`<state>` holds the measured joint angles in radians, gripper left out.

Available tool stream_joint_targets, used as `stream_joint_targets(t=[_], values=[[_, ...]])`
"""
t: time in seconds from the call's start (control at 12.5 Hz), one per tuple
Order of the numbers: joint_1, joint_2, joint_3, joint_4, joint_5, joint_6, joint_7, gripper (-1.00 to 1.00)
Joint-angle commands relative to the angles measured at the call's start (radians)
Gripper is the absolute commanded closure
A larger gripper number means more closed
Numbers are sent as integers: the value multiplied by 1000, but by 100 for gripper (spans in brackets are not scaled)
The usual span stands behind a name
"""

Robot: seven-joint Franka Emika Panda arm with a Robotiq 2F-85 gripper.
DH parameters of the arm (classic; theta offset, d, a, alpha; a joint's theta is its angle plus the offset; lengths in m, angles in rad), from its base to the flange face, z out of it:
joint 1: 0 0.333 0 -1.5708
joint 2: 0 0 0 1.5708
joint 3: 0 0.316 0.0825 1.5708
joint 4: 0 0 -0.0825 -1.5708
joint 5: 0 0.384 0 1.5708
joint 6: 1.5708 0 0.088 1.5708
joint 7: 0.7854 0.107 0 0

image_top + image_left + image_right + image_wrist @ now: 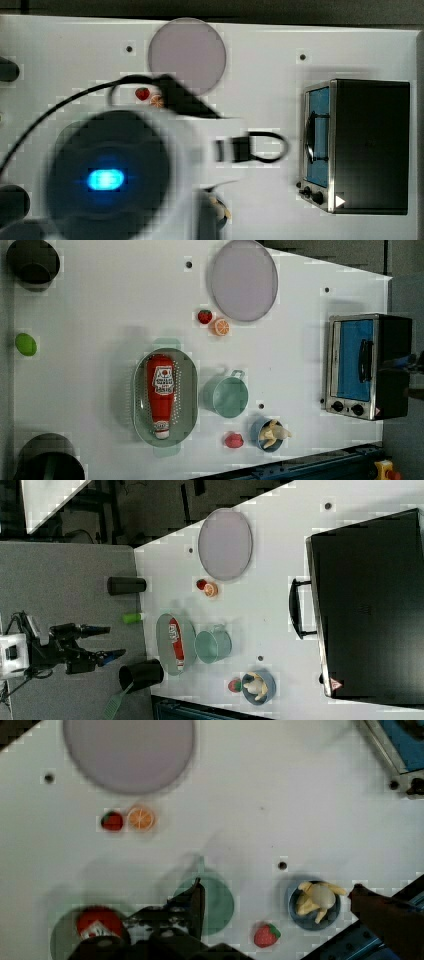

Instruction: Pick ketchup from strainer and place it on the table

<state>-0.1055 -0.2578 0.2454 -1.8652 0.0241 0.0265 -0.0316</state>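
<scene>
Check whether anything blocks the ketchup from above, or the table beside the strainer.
Nothing visible covers the ketchup, which lies exposed in the strainer. In the left view, bare table lies on the left view's left of it.

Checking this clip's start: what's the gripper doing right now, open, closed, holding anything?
Gripper: open and empty; the ketchup lies in the strainer.

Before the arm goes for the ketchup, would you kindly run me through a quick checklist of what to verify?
1. Ketchup lies inside the strainer, cap toward the left view's bottom: ok.
2. Nothing lies over the bottle: ok.
3. Hand open for the grasp: ok.
4. Hand at the bottle: not ok; it is high above the table.
5. Bare table for placing, at the left view's left of the strainer: ok.
6. Green cup close beside the strainer; clearance: cannot tell.
</scene>
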Motion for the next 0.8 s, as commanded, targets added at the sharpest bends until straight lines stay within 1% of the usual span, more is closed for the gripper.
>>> stream_joint_targets(t=[0.08,0.48,0.8], values=[[24,65,108,-30,5,29,45,-100],[31,140,307,-52,5,162,55,-100],[34,230,444,-106,4,296,55,-100]])
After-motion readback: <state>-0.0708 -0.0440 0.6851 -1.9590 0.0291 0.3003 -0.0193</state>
